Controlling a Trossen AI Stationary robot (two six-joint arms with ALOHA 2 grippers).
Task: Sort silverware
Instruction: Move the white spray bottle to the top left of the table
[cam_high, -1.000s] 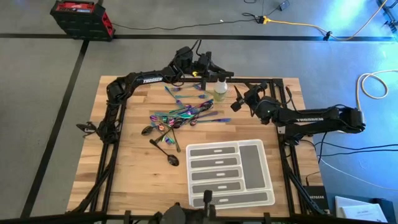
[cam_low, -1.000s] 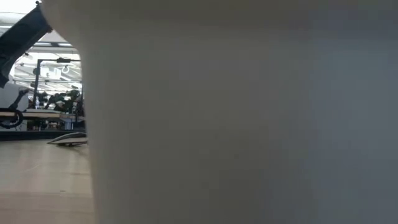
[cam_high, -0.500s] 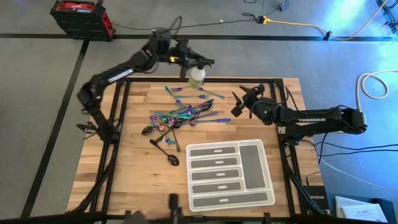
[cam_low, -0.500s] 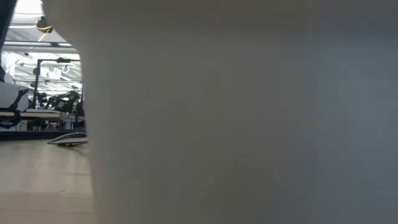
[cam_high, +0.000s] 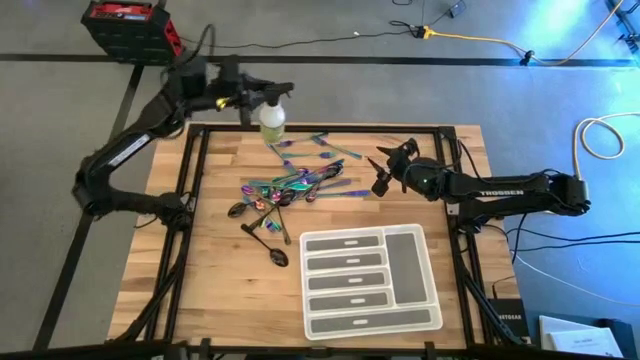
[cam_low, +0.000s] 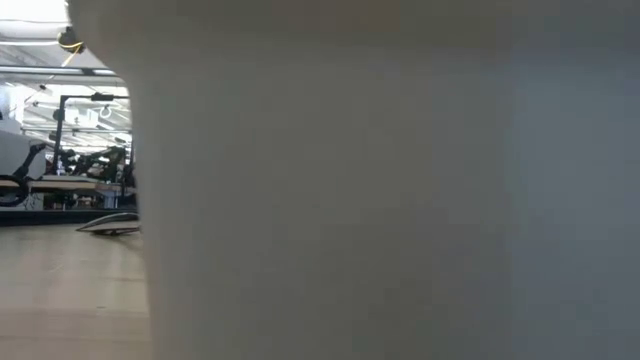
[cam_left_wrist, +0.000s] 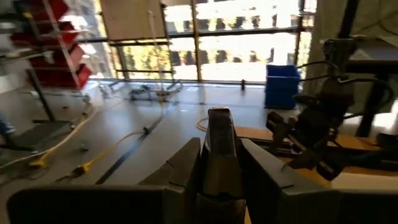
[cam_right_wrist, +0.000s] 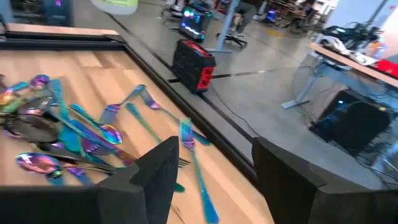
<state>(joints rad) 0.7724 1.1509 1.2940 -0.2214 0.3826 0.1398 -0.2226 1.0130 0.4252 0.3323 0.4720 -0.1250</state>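
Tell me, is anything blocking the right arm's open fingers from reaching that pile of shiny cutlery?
Nothing visible does. The right gripper hangs open beside the silverware with only bare table between. The spray bottle is held by the left gripper at the table's far edge.

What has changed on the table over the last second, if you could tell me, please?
The left gripper, shut on the yellow-green spray bottle, carried it from beside the right gripper to the table's far left edge. The right gripper drew slightly towards the iridescent silverware pile, open. The silverware and the white-grey compartment tray stayed put.
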